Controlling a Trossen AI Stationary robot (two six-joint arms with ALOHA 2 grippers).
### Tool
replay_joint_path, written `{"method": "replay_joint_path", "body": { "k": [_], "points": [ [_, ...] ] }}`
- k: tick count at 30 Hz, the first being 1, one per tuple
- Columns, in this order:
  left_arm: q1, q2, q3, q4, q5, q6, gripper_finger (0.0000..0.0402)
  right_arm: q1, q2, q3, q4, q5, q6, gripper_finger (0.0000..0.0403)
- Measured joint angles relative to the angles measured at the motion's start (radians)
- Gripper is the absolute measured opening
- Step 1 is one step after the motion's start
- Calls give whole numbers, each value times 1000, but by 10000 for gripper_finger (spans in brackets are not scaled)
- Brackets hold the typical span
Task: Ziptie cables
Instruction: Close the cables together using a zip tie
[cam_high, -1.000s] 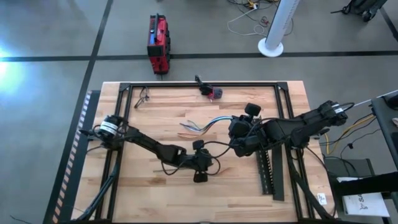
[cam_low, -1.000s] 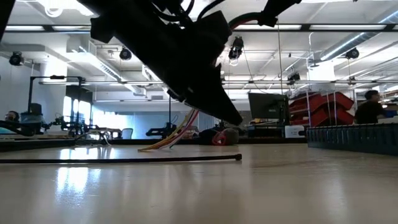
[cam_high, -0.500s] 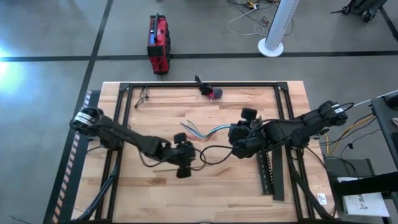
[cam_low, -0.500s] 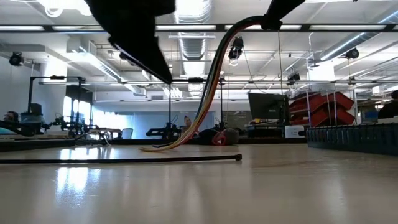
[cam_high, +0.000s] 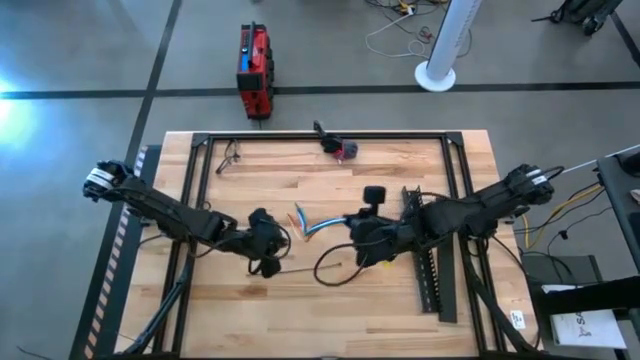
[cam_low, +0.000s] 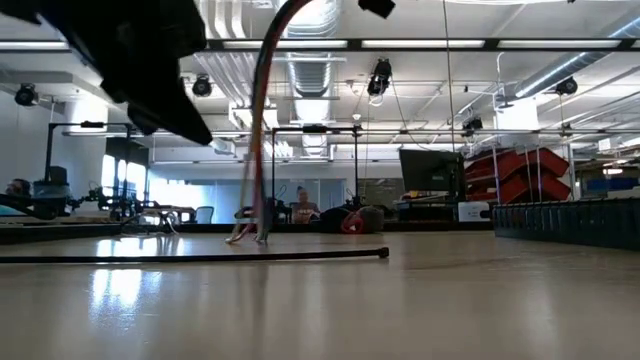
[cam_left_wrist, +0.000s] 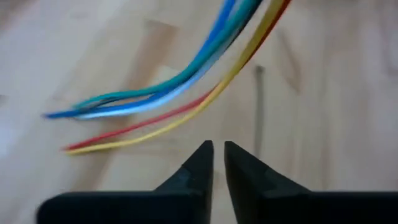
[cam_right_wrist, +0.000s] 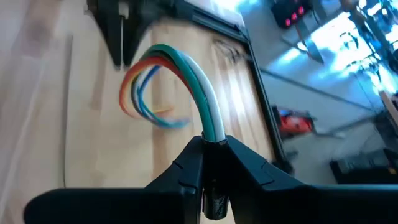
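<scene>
- Right gripper (cam_right_wrist: 211, 163) is clenching one end of the cables (cam_right_wrist: 186, 74) and lifting it above mid-table (cam_high: 330, 300).
- Their free ends are trailing on the wood.
- Left gripper (cam_left_wrist: 217, 163) is hovering beside them, pinched together, grasping nothing.

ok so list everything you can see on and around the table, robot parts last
cables: one bundle, blue, green, red and orange, mid-table, one end in the right gripper
zip tie: one, black, flat on the table
small tool: one, black and red, at the far edge
wire loop: one, thin and dark, far left corner
slotted strip: one, black, under the right arm
red case: one, red and black, on the floor
white pole base: one, on the floor
left gripper: shut, empty, beside the cables' free ends
right gripper: shut on cables
</scene>
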Motion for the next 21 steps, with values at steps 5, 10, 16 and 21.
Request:
{"method": "replay_joint_path", "body": {
  "k": [5,10,16,21],
  "points": [
    [-17,-6,-132,180,58,-23,6,-8,71,4,78,-6,-26,32],
    [-21,-4,-185,202,46,-55,3,-6,137,54,87,-6,-20,32],
    [-20,-13,-201,205,-17,-37,1,-6,166,111,31,-30,-43,32],
    [-20,-21,-191,205,-171,51,1,-7,138,135,-98,-29,-46,32]
  ]
}}
